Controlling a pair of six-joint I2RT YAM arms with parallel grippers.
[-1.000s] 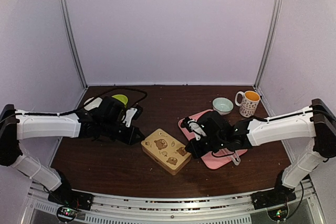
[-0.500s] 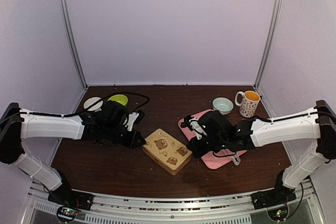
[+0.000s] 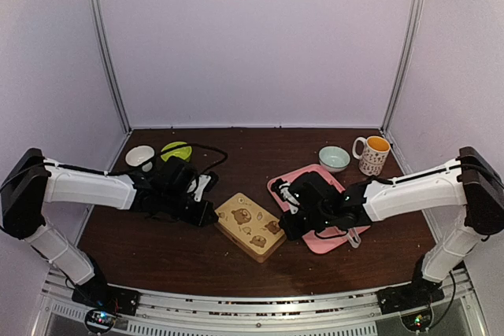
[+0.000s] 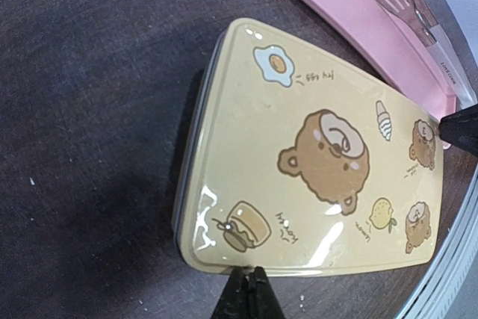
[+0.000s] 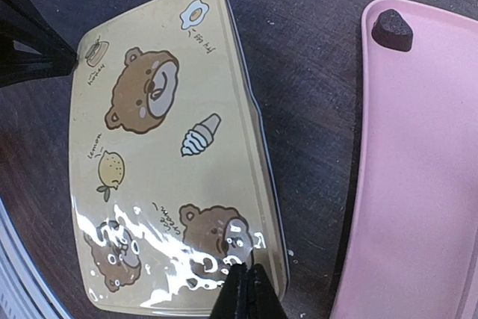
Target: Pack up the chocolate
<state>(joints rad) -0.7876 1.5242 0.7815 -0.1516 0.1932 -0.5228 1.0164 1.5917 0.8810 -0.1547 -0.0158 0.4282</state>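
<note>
Left gripper (image 4: 248,273): pinched fully together, holding nothing, tips right at the tin's (image 4: 314,162) edge by the jar drawing.
Right gripper (image 5: 245,273): also clamped empty, tips over the tin's far end.
Tin: lid on, sitting between my two jaws.
Chocolate (image 5: 392,29): I see one lump on the pink tray (image 5: 426,184), well ahead-right of the right jaws.

The left hand (image 4: 247,293) and right hand (image 5: 243,290) have moved up to the tin (image 3: 250,227).
</note>
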